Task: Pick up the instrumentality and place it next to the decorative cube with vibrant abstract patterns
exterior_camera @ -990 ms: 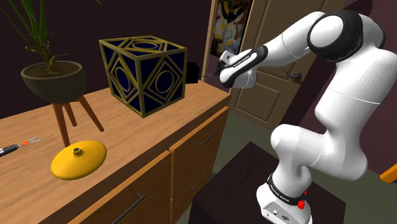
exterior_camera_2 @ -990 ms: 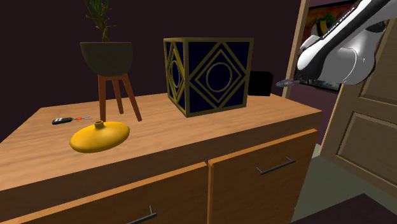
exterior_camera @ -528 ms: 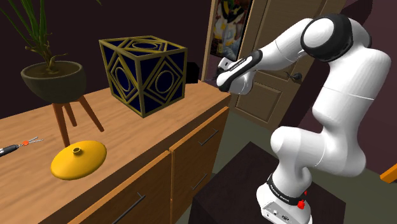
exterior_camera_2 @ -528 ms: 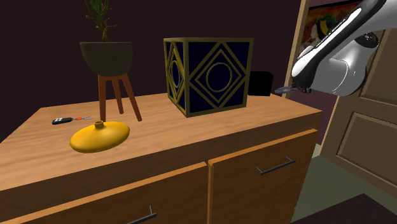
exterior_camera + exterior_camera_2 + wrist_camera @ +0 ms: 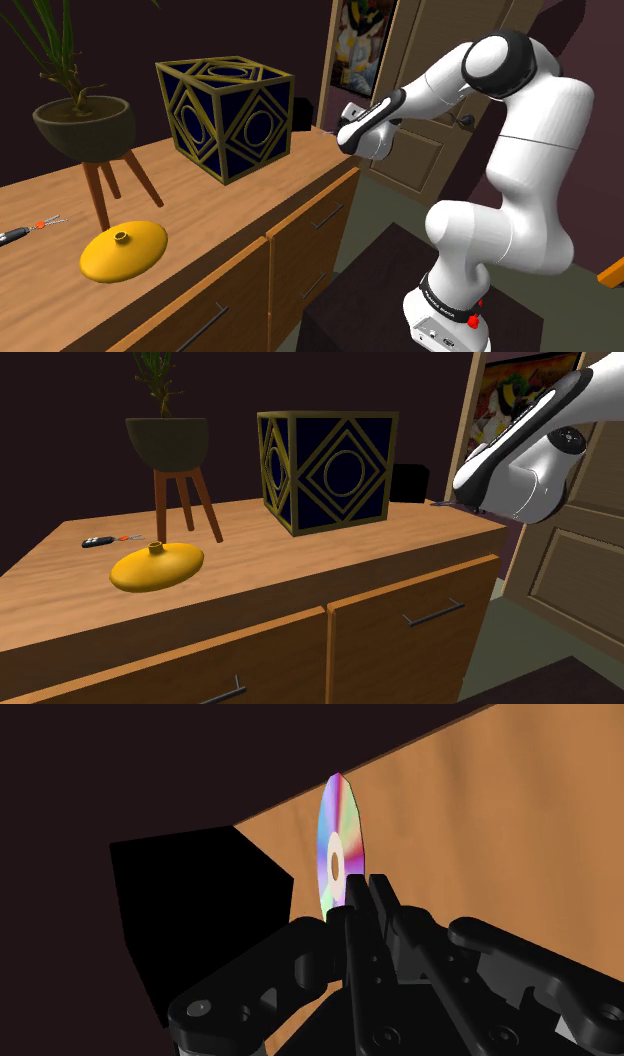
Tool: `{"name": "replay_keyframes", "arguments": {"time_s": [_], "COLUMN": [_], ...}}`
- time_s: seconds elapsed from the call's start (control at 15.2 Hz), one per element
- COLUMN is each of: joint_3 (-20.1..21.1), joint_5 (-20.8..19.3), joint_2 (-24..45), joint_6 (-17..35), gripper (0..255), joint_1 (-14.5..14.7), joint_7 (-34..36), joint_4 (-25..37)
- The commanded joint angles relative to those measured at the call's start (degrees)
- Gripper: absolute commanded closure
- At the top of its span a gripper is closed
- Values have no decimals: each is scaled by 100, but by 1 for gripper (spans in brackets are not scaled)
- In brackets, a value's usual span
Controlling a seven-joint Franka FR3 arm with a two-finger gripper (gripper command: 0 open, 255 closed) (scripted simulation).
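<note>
Down came your gripper (image 5: pixel 366 886) toward the edge of the surface (image 5: pixel 300 564), clamped on the rainbow disc (image 5: pixel 336 829), which stuck out just ahead of it; the patterned cube (image 5: pixel 330 470) stood apart, further along from the gripper.

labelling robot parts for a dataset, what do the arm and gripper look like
The arm is glossy white with rounded links and black bands at the joints. A black strip with small white lettering runs along the link nearest the hand. The base collar is black with white lettering and red marks. The gripper is white with black fingers.
</note>
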Motion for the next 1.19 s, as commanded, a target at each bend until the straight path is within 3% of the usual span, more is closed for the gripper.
{"name": "replay_keyframes", "arguments": {"time_s": [0.0, 0.33, 0.79, 0.86, 1.12], "joint_3": [-102, -248, -249, -249, -223], "joint_5": [65, 60, 60, 60, 13], "joint_2": [-184, -577, -577, -576, -546], "joint_6": [152, 464, 464, 464, 467], "gripper": [255, 255, 255, 0, 0], "joint_1": [140, 294, 294, 294, 237], "joint_7": [-110, -263, -263, -263, -231], "joint_4": [33, 90, 90, 90, 48]}}
